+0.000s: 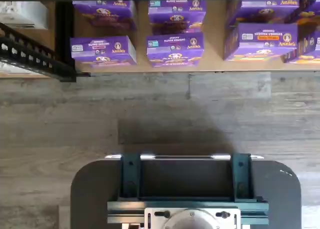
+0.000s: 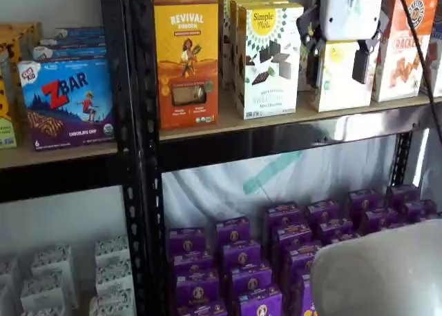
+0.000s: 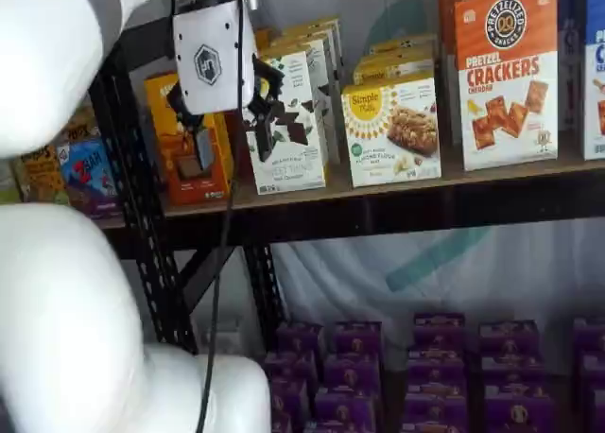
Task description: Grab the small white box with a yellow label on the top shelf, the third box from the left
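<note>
The small white box (image 3: pixel 392 130), short with a yellow top band, stands on the top shelf (image 3: pixel 397 211) between a taller white box (image 3: pixel 288 121) and an orange cracker box (image 3: pixel 506 74). In a shelf view my gripper (image 2: pixel 336 67) hangs in front of the small white box (image 2: pixel 338 95), with a plain gap between its two black fingers (image 2: pixel 360 64). From the side the gripper (image 3: pixel 233 135) stands out in front of the shelf, apart from the boxes and holding nothing. The wrist view shows neither the box nor the fingers.
An orange Revival box (image 2: pixel 186 61) stands left of the tall white box (image 2: pixel 266 61). Several purple boxes (image 2: pixel 242 261) fill the level below and show in the wrist view (image 1: pixel 175 49). A black upright (image 2: pixel 135 150) divides the bays. My white arm (image 3: pixel 66 310) fills the foreground.
</note>
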